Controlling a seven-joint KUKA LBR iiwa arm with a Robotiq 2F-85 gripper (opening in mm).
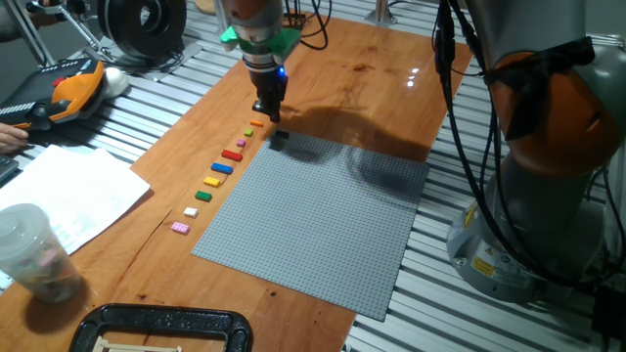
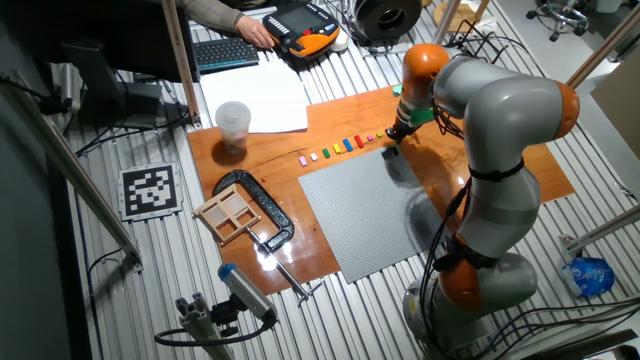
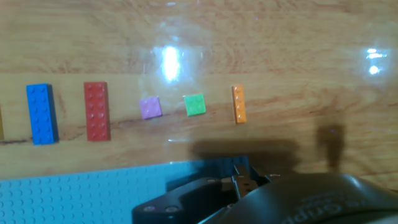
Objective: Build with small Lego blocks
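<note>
Hovering low at the far corner of the grey baseplate (image 1: 323, 220), our pincer (image 1: 271, 114) has the row of small Lego blocks (image 1: 223, 168) just beside it, running along the plate's edge on the wooden worktop (image 1: 367, 68). Nearest lies the orange block (image 3: 239, 104), long axis crosswise to the row. Whether the pincer is spread or holding anything, we cannot tell.

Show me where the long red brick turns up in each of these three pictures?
One fixed view: the red brick lies in the row of small bricks on the wood, just left of the grey baseplate.
The other fixed view: the tiny red brick sits in the row above the baseplate's top edge.
Hand view: the red brick is left of centre, beside the blue brick.
Shared landmark: the grey baseplate's edge along the row.
</note>
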